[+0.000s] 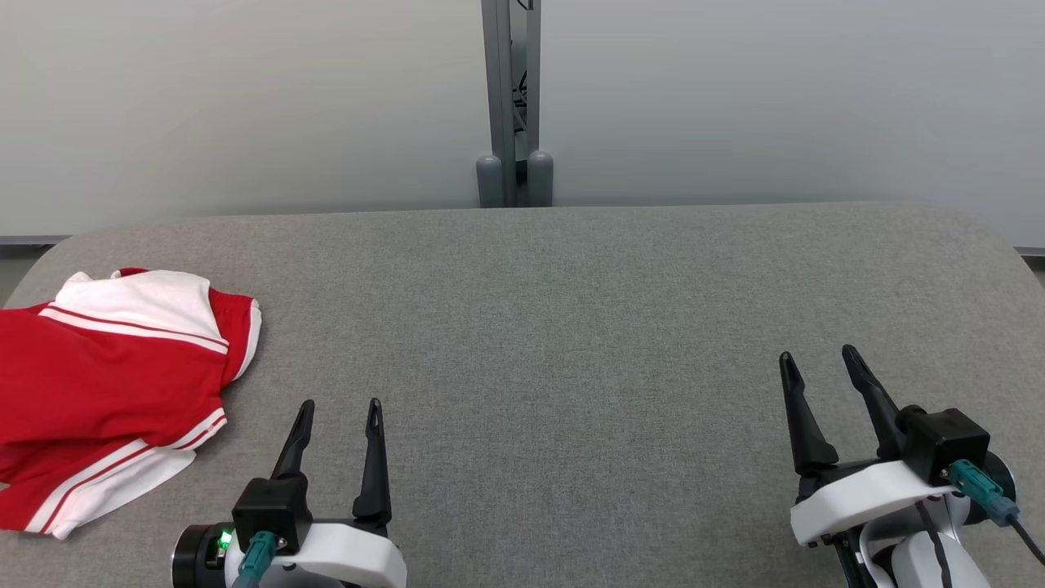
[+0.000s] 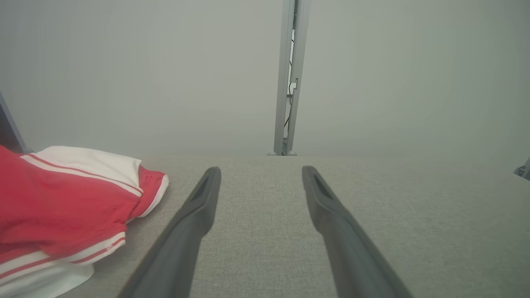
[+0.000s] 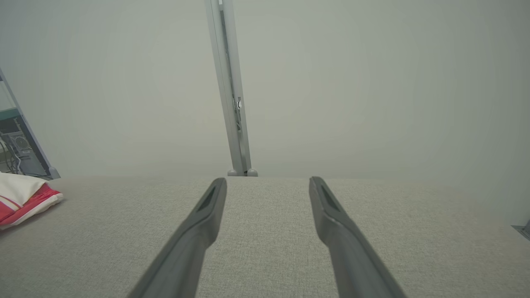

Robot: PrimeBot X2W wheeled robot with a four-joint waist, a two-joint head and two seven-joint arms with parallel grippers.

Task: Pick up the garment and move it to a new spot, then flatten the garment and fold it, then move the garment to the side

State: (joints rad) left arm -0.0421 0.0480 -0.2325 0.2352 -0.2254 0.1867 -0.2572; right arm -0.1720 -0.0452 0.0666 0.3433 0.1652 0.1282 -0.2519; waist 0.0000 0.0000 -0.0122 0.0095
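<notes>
The garment [image 1: 106, 384] runs off the left edge of the head view, so its full outline cannot be told; in the left wrist view the left and bottom edges crop it. The post [image 1: 510, 98] is cut by the top edge. At the left edge of the right wrist view a rack [image 3: 16, 145] with cables is cropped and too small to make out. A dark thing [image 2: 522, 169] at the left wrist view's right edge cannot be identified.

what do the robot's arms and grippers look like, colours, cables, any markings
The left gripper and right gripper match: two long, tapering dark fingers with a slot near each tip, a boxy black block on a curved white wrist shell, and a teal plug feeding a dark cable. A small green light glows on the left wrist's black cuff.
</notes>
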